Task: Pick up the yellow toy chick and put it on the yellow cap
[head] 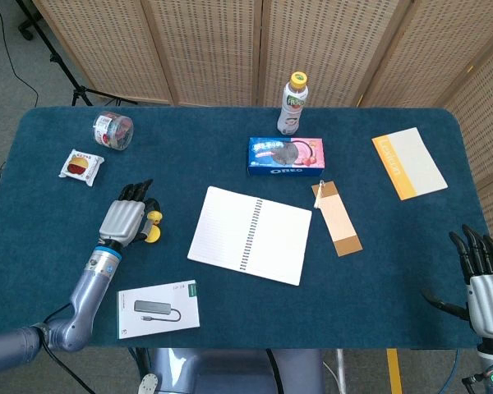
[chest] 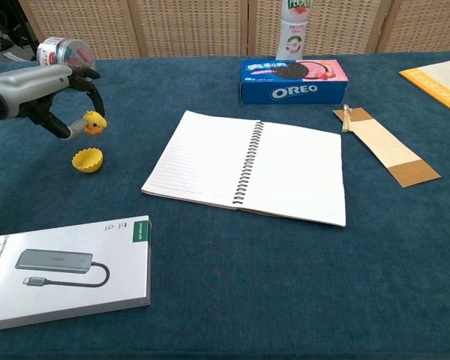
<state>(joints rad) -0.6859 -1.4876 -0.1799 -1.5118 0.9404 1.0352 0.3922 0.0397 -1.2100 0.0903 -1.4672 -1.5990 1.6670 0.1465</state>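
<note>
My left hand (head: pixel 126 217) (chest: pixel 56 97) pinches the yellow toy chick (chest: pixel 94 123) (head: pixel 154 218) between thumb and fingers and holds it in the air, just above and slightly behind the yellow cap (chest: pixel 88 160) (head: pixel 152 235). The cap lies upturned on the blue cloth, left of the notebook. In the head view the hand half covers the cap. My right hand (head: pixel 482 275) hangs at the table's near right corner, fingers spread and holding nothing; the chest view does not show it.
An open spiral notebook (head: pixel 250 235) lies mid-table. A white adapter box (chest: pixel 64 270) sits near the front left. An Oreo box (chest: pixel 294 81), a drink bottle (head: pixel 292 104), a clear jar (head: pixel 113 130), a snack packet (head: pixel 80 165), a brown card (head: pixel 338 218) and an orange booklet (head: pixel 409 162) lie further off.
</note>
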